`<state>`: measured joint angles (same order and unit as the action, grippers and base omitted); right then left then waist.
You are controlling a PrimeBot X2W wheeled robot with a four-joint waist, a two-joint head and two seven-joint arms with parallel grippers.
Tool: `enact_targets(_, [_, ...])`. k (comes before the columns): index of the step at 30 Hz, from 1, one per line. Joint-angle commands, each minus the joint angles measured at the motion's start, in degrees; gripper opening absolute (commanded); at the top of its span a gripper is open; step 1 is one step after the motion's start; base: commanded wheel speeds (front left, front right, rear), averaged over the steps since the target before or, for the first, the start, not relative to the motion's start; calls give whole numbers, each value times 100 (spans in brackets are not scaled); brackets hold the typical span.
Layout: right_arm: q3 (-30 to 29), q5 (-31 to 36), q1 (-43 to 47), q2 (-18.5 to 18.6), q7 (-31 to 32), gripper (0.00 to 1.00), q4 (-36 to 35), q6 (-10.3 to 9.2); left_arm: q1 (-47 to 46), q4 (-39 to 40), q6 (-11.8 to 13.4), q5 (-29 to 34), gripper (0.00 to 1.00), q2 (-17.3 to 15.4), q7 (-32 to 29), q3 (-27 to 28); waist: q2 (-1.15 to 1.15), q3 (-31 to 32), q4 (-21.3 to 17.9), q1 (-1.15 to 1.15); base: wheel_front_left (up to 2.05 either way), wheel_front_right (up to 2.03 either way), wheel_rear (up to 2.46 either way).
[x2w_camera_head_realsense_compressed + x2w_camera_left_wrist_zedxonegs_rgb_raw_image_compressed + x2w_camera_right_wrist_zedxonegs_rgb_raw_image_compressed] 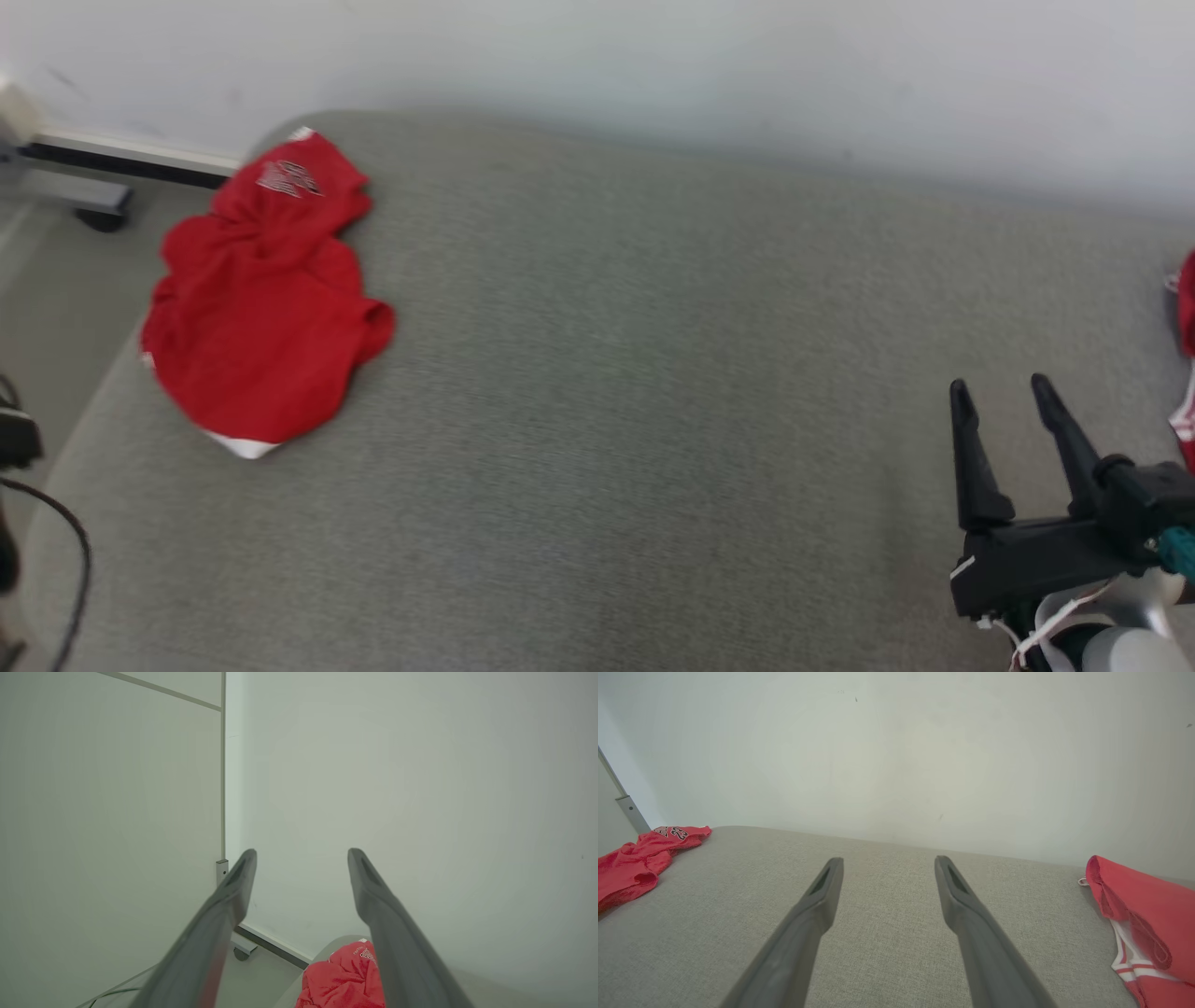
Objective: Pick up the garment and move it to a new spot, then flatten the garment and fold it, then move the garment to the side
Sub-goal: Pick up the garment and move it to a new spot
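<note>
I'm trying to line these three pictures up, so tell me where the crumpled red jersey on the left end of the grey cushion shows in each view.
Head view: the crumpled red jersey is at upper left, on the grey cushion's far-left end.
Left wrist view: jersey at the bottom edge, just right of centre.
Right wrist view: jersey at the left edge, mid-height.
Shared landmark: the cushion's rounded far corner under the jersey, against the white wall.
</note>
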<state>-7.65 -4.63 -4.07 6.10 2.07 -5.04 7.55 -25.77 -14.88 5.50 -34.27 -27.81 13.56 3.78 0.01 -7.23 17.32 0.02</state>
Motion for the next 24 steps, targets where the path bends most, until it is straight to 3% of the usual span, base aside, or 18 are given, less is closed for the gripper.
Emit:
enact_targets(1, [-5, 31, -87, 40, 35, 100, -114, -15, -282, -244, -80, -55, 100, -57, 37, 65, -1, -772, -797, -2, 0, 0, 0])
enact_targets(11, [-189, 119, -179, 68, 234, 100, -885, -15, -1644, -2399, -778, -259, 100, -554, -158, -23, -1, -1525, -1462, -2, 0, 0, 0])
enact_targets(14, [-206, 116, -182, 55, 255, 100, -977, -15, -1796, -2858, -881, -158, 100, -679, -287, -147, -1, -1642, -1551, -2, 0, 0, 0])
enact_targets(24, [-322, 160, -207, 85, 336, 100, -1267, -15, -2494, -4625, -1241, -248, 100, -708, -1034, -598, -1, -1980, -1750, -2, 0, 0, 0])
